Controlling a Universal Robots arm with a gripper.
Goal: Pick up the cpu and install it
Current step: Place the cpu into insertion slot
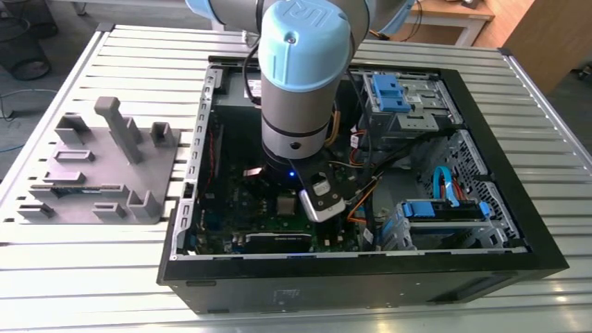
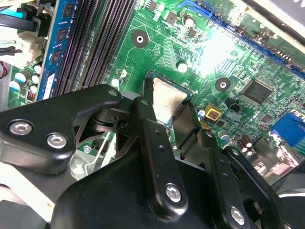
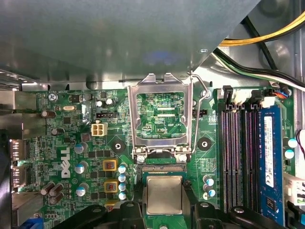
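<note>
The cpu, pinched on two opposite edges by the gripper, sits at the socket near the middle of the motherboard, just beside the raised load frame; seating calls for level, square alignment and no side force.

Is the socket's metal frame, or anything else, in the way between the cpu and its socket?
Nothing visible is. In the first wrist view the metal frame is swung open, clear of the socket. The cpu sits at the socket opening, right at the pincer.
</note>
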